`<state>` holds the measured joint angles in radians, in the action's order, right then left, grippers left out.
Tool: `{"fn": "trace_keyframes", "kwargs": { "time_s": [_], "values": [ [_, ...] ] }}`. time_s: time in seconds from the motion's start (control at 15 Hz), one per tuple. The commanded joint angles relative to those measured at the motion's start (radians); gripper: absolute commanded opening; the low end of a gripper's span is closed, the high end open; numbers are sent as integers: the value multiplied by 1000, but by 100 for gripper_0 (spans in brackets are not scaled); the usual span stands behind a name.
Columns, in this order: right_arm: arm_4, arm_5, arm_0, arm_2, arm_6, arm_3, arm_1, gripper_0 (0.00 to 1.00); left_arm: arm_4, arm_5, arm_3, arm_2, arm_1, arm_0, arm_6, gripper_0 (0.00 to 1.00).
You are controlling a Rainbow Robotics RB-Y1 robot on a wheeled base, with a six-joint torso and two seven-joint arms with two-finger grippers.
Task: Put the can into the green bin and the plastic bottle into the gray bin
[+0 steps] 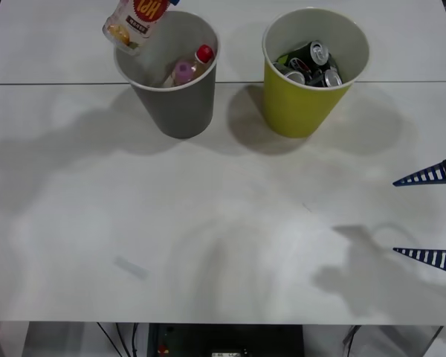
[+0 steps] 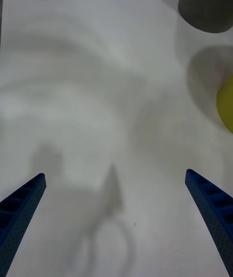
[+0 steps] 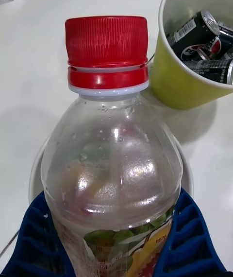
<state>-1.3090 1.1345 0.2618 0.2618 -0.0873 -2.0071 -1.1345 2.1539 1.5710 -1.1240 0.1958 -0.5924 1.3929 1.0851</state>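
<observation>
Now the plastic bottle [image 1: 136, 22] is held over the gray bin [image 1: 172, 104], at about eleven o'clock of its rim, tilted, with the red cap [image 3: 107, 51] directed away from the opening. In the left wrist view the left gripper [image 3: 114, 238] is seen pinching the bottle, its blue fingers [image 3: 187, 238] pressed against both sides of the clear body just above the label. For a clean drop, the bottle is best brought further over the centre of the opening before the fingers are spread, since a release near the rim could let it glance off the wall or tip the bin; this is a judgement only. Within the gray bin, a pink-capped bottle [image 1: 183, 73] and a red-capped bottle [image 1: 203, 55] are already lying against the white inside, at about three o'clock. The green bin [image 1: 301, 104], standing near the gray bin at its three o'clock side, contains several dark cans [image 1: 311, 65]. The right gripper [image 1: 429, 217] is parked over the bare table [image 1: 208, 245] at the four o'clock edge of the front view, its fingers spread wide and holding nothing.
</observation>
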Motion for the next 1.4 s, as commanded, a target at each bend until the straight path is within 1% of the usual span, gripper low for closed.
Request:
{"fn": "trace_keyframes", "kwargs": {
  "time_s": [0.07,0.13,0.27,0.4,0.47,0.6,0.73,0.87,1.0,1.13,1.2,1.27,1.4],
  "values": [
    [0,0,0,0,0,0,0,100,-3,0,18,1,-1,0,7,52],
    [0,0,0,0,0,0,0,100,-8,0,20,-1,0,0,9,100],
    [0,0,0,0,0,0,0,100,-25,0,20,-1,-3,0,10,100],
    [0,0,0,0,0,0,0,100,-66,0,21,-1,-26,-3,9,100],
    [0,0,0,0,0,0,0,100,-106,0,23,1,-50,-9,4,100],
    [0,0,0,0,0,0,0,100,-227,0,20,2,-122,-51,-13,100],
    [0,0,0,0,0,0,0,100,-348,0,-19,2,-211,-124,-94,100],
    [0,0,0,0,0,0,0,100,-445,0,-72,1,-291,-204,-171,100],
    [0,0,0,0,0,0,0,100,-517,0,-117,-9,-356,-281,-243,100],
    [0,0,0,0,0,0,0,100,-569,0,-135,-45,-403,-364,-344,100],
    [0,0,0,0,0,0,0,100,-582,0,-145,-67,-415,-399,-381,100],
    [0,0,0,0,0,0,0,100,-589,0,-177,-110,-431,-468,-442,100],
    [0,0,0,0,0,0,0,100,-589,0,-269,-199,-448,-598,-521,100]
  ]
}}
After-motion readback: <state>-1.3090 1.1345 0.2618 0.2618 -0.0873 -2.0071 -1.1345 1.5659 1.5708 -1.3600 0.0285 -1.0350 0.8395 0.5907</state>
